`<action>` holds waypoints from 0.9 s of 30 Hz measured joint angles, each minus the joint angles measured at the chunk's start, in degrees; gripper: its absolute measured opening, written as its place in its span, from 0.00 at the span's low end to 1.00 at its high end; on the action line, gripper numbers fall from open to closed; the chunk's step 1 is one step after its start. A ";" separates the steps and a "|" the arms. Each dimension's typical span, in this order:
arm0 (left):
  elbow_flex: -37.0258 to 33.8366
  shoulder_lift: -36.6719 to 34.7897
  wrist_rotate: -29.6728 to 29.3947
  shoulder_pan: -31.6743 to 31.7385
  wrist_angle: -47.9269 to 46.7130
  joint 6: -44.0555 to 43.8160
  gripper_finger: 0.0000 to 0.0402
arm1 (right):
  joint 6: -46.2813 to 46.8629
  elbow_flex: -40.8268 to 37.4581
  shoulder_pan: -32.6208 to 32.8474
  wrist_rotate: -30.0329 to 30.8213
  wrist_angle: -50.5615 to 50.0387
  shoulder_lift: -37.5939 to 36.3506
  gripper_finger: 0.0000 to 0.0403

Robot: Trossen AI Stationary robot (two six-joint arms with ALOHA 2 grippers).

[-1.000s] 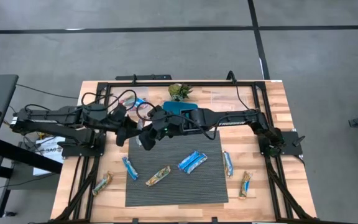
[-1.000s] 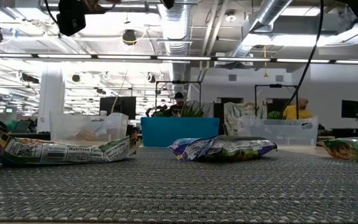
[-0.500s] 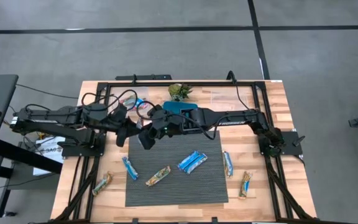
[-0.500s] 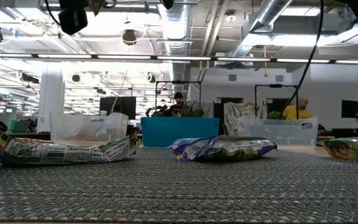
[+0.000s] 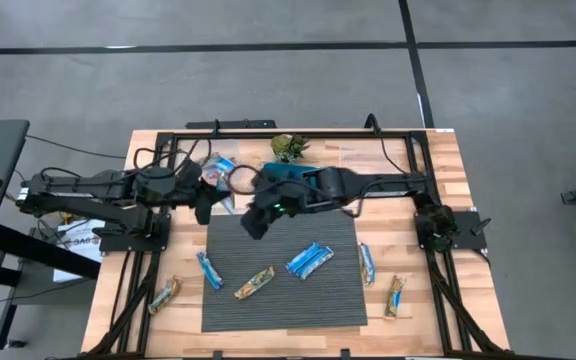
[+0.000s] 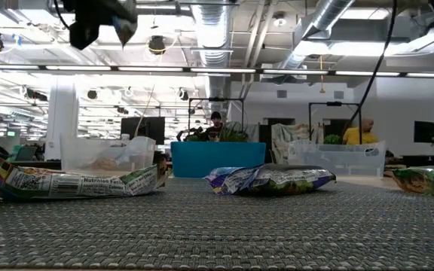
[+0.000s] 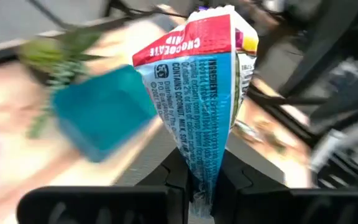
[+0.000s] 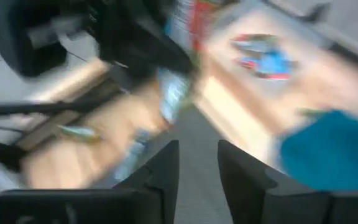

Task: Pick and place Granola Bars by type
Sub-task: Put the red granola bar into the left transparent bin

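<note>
Blue-wrapped granola bar (image 7: 211,93) pinched between my left gripper (image 7: 202,186) fingers, held up in air above far-left edge of grey mat (image 5: 283,300), near blue dish (image 7: 101,112). My right gripper (image 8: 197,163) hovering just beside, jaws parted, holding nothing. Handover looking done; transport step in hand. Other bars lying on mat and counter (image 5: 438,190): blue pair (image 5: 309,260), other blue ones, tan ones (image 5: 254,283). Next move calling for carrying bar to blue-type group, lowering, releasing.

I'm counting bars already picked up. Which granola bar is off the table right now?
The blue-wrapped bar pinched upright in the left gripper, above the mat's far-left corner. All the others lie on the mat, on the wood or in the clear bin.
</note>
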 joint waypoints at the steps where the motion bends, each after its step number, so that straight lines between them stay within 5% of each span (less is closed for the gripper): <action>1: 0.00 -0.02 -1.97 0.50 -1.11 -0.33 0.07 | -0.65 0.00 0.23 1.23 -2.96 -1.08 0.27; 6: 0.00 0.82 -7.47 6.81 -6.22 -0.97 0.04 | -1.96 0.04 2.46 6.12 -16.61 -5.22 0.32; 12: 0.02 4.61 -2.35 20.85 -6.98 1.05 0.08 | 0.27 -0.04 5.07 12.89 -31.29 -8.48 0.35; 18: 0.02 9.83 2.24 33.96 -6.47 4.11 0.07 | -0.32 -3.11 7.38 13.40 -30.60 -10.90 0.35; 27: 0.02 12.68 1.38 43.07 -6.48 7.12 0.12 | -0.18 -6.58 8.24 13.48 -30.03 -12.15 0.33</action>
